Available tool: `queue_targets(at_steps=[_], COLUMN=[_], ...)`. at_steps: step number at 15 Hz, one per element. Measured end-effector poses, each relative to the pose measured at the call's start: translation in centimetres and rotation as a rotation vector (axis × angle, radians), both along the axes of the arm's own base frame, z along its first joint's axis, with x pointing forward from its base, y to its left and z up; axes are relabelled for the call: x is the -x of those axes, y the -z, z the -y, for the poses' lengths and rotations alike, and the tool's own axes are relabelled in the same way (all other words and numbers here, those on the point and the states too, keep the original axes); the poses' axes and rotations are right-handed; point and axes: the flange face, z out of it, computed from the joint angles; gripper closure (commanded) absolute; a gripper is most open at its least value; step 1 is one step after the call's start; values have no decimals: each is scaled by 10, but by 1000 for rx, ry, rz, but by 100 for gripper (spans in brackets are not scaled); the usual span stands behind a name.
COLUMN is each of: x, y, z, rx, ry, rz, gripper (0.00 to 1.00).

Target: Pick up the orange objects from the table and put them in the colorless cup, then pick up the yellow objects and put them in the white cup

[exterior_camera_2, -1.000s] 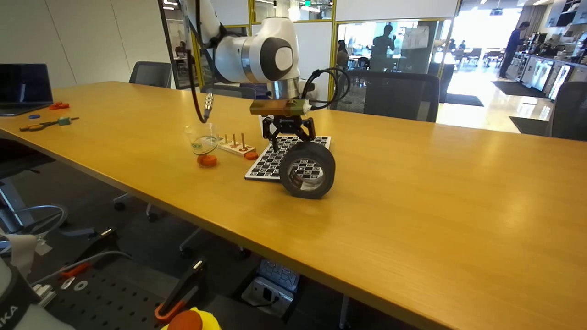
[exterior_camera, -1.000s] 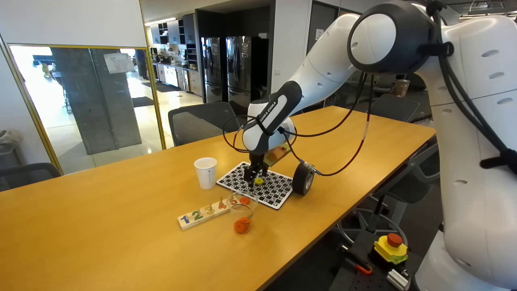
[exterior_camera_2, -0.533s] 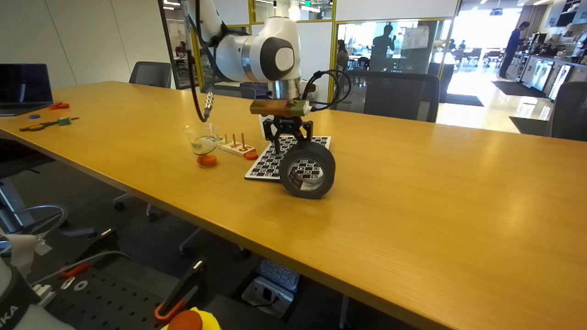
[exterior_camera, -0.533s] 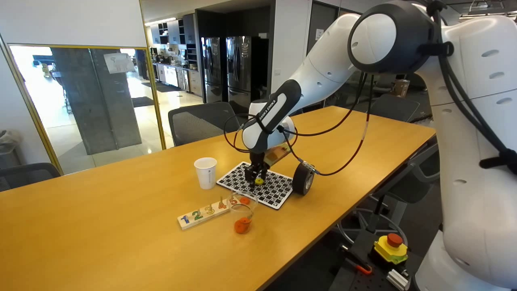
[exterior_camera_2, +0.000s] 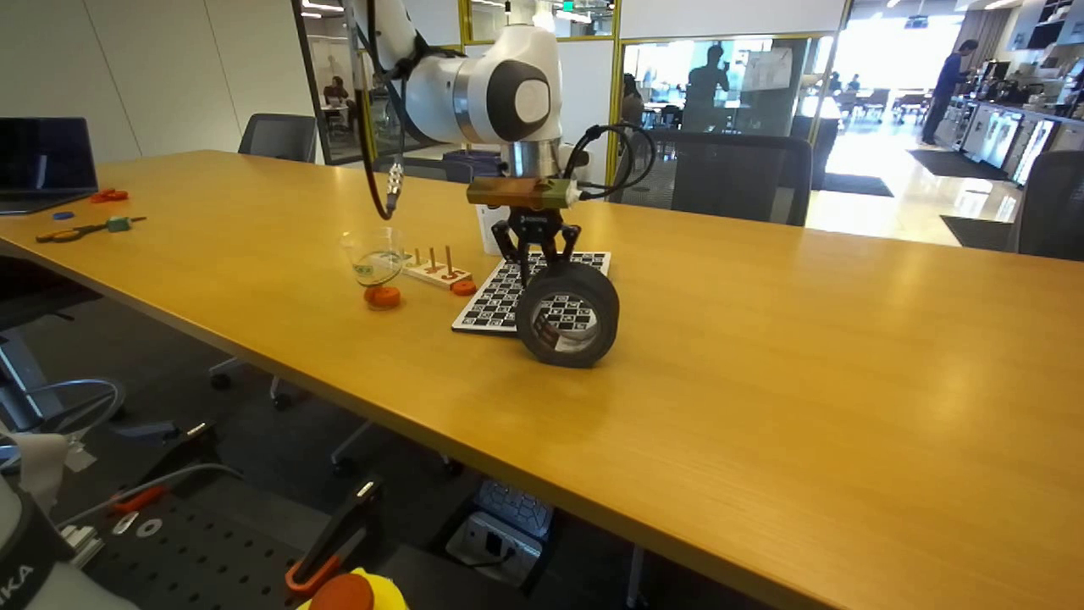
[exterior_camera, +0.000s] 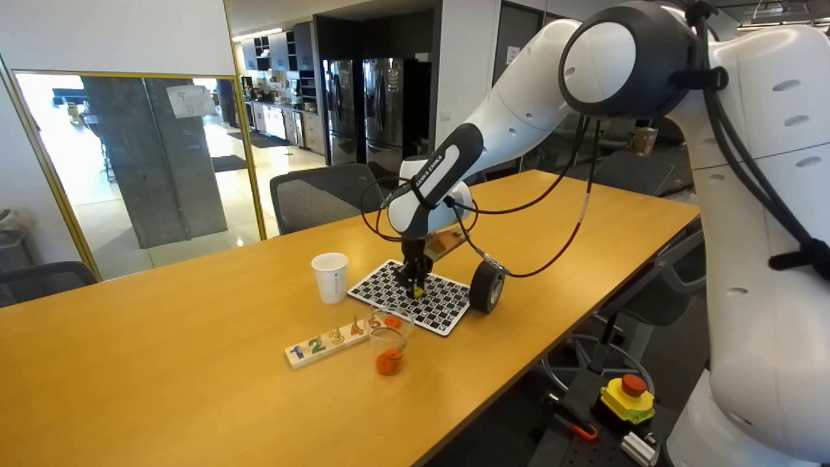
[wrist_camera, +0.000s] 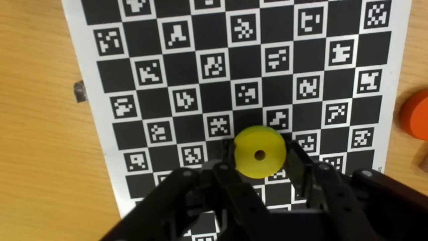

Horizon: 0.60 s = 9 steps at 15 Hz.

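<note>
One yellow disc (wrist_camera: 260,164) clamped in the gripper (wrist_camera: 259,151)

Two fingers press on opposite sides of the disc in the wrist view, with the black-and-white squares of a checkered board (wrist_camera: 217,96) beneath. A small hole in the disc's middle faces the camera; whether its underside rests on the board I cannot tell. In an exterior view the gripper hides part of the disc.

At least two orange pieces (exterior_camera: 389,363) sit at the bottom of the clear cup (exterior_camera_2: 377,267), which stands upright on the counter (exterior_camera: 194,363). Another orange piece (exterior_camera_2: 463,289) lies outside it, near the board and just beside the end of a wooden strip (exterior_camera: 325,346) bearing pegs and colored numbers. The white cup (exterior_camera: 331,279) stands upright just beside the board, and in an exterior view the gripper covers part of it.

A roll of black tape (exterior_camera_2: 603,313) stands on edge at another side of the board. Well apart from these, a laptop (exterior_camera_2: 44,161) and a yellow-handled tool (exterior_camera_2: 68,235) rest on the counter.
</note>
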Motion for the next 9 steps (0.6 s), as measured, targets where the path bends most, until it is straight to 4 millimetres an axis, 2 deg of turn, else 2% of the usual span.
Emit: queue_targets(at_steps=[2, 4, 9], x=[-6, -16, -51], y=[-6, -21, -79], z=[-5, -12, -36], rx=[8, 22, 64], ry=[-14, -38, -93], rz=[1, 20, 118], gripper=[82, 82, 82])
